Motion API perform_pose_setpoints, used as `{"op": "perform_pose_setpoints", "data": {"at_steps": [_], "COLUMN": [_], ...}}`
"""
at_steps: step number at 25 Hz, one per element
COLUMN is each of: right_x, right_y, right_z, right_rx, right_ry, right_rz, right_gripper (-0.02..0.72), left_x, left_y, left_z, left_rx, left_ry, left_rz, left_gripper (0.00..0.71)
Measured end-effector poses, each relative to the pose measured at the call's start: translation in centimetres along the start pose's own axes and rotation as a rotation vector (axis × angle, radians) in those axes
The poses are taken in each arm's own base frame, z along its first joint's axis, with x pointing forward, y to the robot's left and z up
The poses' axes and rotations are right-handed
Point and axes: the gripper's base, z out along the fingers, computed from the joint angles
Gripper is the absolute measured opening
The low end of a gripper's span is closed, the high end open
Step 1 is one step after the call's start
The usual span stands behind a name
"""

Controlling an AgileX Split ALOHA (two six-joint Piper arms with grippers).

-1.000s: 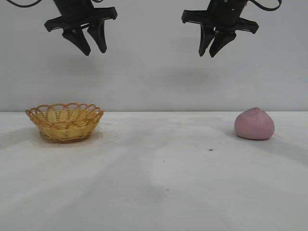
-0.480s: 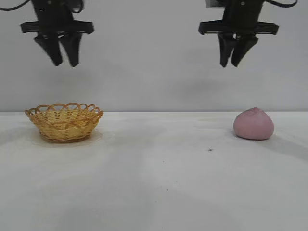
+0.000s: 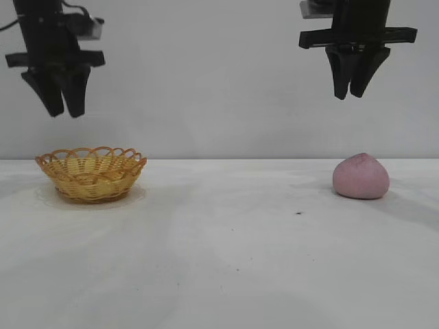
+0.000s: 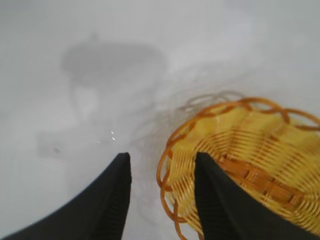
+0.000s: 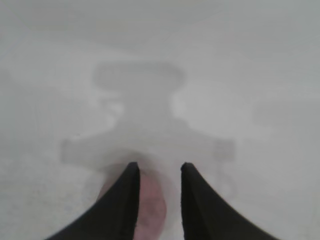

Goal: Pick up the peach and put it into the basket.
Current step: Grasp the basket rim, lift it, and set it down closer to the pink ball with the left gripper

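Directly below the right gripper (image 3: 354, 94), whose fingers stood a little apart and empty, the peach (image 3: 361, 177) lay on the table (image 3: 226, 260). Far across, the basket (image 3: 92, 173) sat under the left gripper (image 3: 63, 111), also slightly open.

A white table (image 3: 226, 260) meets a plain grey wall (image 3: 206, 82).

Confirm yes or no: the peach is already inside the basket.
No. The peach sits on the table below the right gripper, far from the basket, which holds nothing.
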Motion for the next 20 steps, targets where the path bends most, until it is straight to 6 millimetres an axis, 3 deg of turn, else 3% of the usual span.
{"op": "perform_pose_setpoints", "data": {"at_steps": [8, 11, 15, 16, 20], "right_x": [-0.1, -0.1, 0.0, 0.0, 0.1], "right_y": [0.0, 0.0, 0.0, 0.0, 0.0], "right_z": [-0.1, -0.1, -0.1, -0.1, -0.1], "right_rx": [-0.003, -0.003, -0.001, 0.000, 0.004], "right_ry": [-0.009, -0.010, -0.005, 0.000, 0.015], "right_rz": [0.002, 0.002, 0.001, 0.000, -0.002], "right_gripper": [0.208, 0.208, 0.208, 0.208, 0.208], "left_x": [0.7, 0.9, 0.6, 0.5, 0.1], "left_y": [-0.3, -0.5, -1.4, -1.7, -2.4], "left_z": [2.7, 3.2, 3.1, 2.9, 2.0], "left_rx": [0.047, 0.083, 0.179, 0.205, 0.289], "left_ry": [0.078, 0.100, 0.078, 0.069, 0.050], "left_rz": [0.011, -0.001, -0.090, -0.111, -0.194], "left_gripper": [0.223, 0.067, 0.071, 0.000, 0.000]}}
